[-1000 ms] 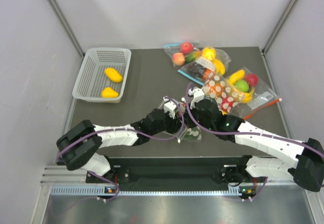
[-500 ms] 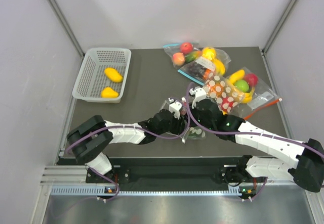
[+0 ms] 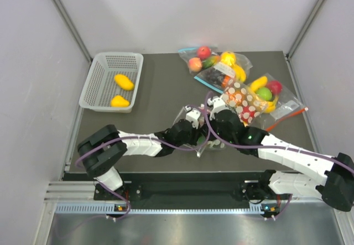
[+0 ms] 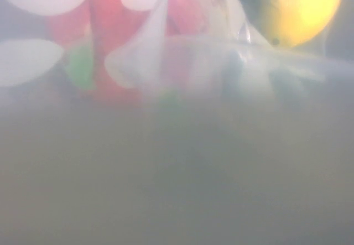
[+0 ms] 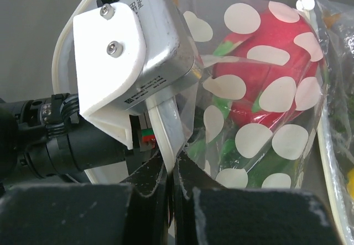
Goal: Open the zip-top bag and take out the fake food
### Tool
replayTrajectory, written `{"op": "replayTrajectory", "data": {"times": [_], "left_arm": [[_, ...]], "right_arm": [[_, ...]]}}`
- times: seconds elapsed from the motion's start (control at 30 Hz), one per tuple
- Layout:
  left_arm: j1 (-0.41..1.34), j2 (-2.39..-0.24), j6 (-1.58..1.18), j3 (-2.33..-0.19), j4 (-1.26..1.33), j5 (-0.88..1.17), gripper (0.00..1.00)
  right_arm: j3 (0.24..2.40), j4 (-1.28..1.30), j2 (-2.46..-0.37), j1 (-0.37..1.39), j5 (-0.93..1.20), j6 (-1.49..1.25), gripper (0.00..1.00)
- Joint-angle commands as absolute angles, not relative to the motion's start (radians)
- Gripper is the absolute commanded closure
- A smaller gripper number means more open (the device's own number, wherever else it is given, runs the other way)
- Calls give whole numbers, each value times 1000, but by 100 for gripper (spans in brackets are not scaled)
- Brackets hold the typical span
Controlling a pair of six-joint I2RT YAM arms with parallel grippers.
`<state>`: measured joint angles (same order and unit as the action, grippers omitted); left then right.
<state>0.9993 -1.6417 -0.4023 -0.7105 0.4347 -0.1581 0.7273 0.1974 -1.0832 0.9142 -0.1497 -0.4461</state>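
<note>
L claw (image 3: pixel 203 140) closed onto zip-top bag (image 5: pixel 260 107) — R claw (image 5: pixel 171 167) pinching too.

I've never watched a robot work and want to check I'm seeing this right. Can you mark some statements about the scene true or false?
1. The basket holds two yellow pieces. True.
2. The right gripper is wide open. False: it is shut on the edge of the dotted bag.
3. A red piece with green leaves is inside that dotted bag. True.
4. The basket stands at the right of the table. False: it is at the far left.
5. That dotted bag is the only bag on the table. False: other bags of toy fruit lie at the far right.
</note>
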Motion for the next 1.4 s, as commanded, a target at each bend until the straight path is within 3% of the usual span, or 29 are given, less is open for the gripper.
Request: {"op": "replayTrajectory", "data": {"times": [0.0,0.43,0.83,0.9,0.93,0.97,1.07,1.17,1.37], "left_arm": [[997,-1574,-385,-715,420,-193,100],[996,-1218,-379,-603,348,-136,100],[884,-1180,-391,-580,394,-152,100],[867,-1189,-393,-574,411,-144,100],[862,-1195,-394,-574,428,-143,100],[858,-1198,-394,-574,431,-144,100],[813,-1204,-411,-572,443,-120,100],[755,-1206,-439,-574,446,-58,100],[715,-1184,-465,-595,388,34,100]], "right_arm": [[729,138,-1042,931,-115,-457,100],[721,173,-1038,913,-178,-453,100],[698,204,-985,923,-132,-445,100],[695,207,-956,931,-112,-437,94],[692,207,-944,934,-109,-439,76],[689,206,-918,937,-106,-439,63],[669,190,-868,957,-103,-428,40],[637,164,-836,968,-97,-408,35],[591,95,-920,979,-77,-331,34]]}}
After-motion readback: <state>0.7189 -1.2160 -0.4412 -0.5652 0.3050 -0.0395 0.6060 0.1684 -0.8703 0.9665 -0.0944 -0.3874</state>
